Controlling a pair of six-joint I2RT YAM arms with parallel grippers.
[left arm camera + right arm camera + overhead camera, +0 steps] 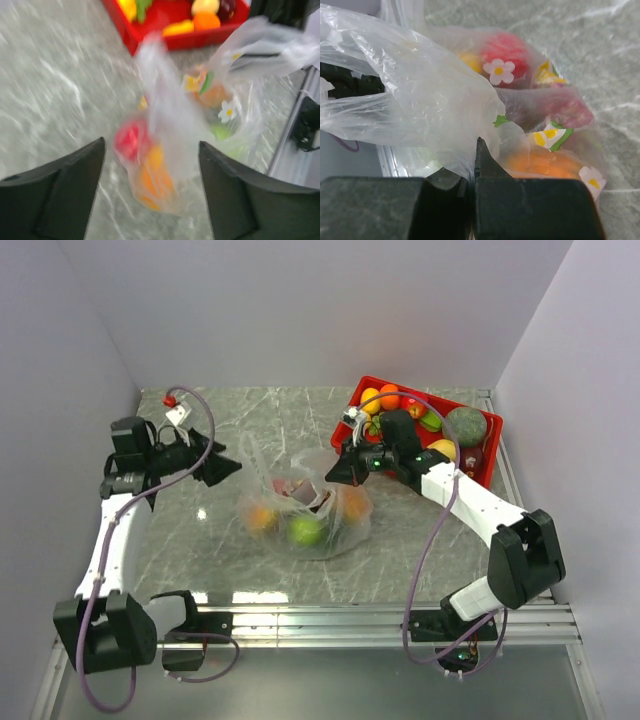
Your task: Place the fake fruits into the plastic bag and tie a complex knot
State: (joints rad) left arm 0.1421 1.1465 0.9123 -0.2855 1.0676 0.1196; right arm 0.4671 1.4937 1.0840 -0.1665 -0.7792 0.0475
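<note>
The clear plastic bag lies mid-table with fake fruits inside: an orange one, a green one, another orange one and a reddish one. My right gripper is shut on a flap of the bag at its right edge. My left gripper is open and empty, just left of the bag; its view shows the bag blurred between the fingers. More fruits sit in the red tray. No knot shows.
The red tray stands at the back right, behind my right arm. A small white and red part sits on my left arm's wrist. A metal rail runs along the near edge. Walls close in on three sides.
</note>
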